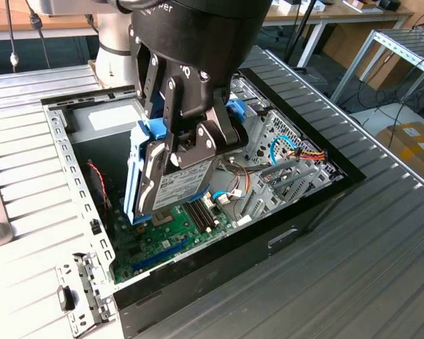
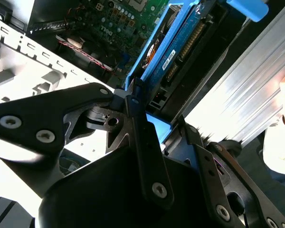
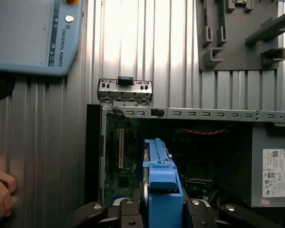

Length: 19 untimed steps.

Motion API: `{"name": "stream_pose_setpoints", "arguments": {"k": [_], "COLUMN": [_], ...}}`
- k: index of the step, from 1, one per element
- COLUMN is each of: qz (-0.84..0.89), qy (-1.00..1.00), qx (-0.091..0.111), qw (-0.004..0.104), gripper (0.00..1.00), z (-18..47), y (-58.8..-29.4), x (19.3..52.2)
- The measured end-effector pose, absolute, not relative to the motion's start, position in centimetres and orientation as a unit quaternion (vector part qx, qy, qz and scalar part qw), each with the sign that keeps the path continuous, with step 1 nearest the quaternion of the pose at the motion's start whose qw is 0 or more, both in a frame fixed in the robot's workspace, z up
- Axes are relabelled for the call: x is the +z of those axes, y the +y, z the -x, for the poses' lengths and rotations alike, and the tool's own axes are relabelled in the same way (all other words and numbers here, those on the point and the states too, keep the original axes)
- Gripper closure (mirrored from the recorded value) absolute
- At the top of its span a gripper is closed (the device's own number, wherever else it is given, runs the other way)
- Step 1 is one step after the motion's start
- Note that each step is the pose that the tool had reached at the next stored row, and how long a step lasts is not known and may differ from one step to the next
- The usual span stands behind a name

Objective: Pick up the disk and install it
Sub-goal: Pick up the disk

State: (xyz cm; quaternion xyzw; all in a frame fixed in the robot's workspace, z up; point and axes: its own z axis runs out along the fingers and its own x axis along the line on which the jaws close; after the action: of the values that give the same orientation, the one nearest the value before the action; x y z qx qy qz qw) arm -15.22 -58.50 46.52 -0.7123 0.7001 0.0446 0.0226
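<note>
We're looking at a robotics lab or workshop here: a ribbed aluminium counter [image 1: 381,268] carries an opened computer case [image 1: 254,247], a robot's control pendant [image 3: 28,33] and a grey fixture plate [image 3: 237,38], with wooden workbenches [image 1: 343,18], hanging cables [image 1: 37,25], a metal rack [image 1: 403,49] and cardboard boxes [image 1: 413,145] behind.

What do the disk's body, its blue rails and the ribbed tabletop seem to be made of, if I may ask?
The disk body looks like silver-grey metal, going by its dull sheen. The rails look like moulded plastic: even bright blue, slightly glossy. The tabletop is probably aluminium: matt grey ribs with streaked highlights.
</note>
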Motion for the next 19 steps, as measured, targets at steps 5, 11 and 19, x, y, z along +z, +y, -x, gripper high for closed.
{"name": "stream_pose_setpoints", "arguments": {"k": [5, 11, 19], "qz": [0.712, 0.712, 0.712], "qy": [0.700, 0.700, 0.700], "qx": [0.045, 0.045, 0.045], "qw": [0.023, 0.023, 0.023], "gripper": [0.63, 0.63, 0.63], "z": [14.9, 14.4, 14.0], "y": [-58.7, -59.0, -59.3], "x": [46.5, 46.5, 46.4]}}
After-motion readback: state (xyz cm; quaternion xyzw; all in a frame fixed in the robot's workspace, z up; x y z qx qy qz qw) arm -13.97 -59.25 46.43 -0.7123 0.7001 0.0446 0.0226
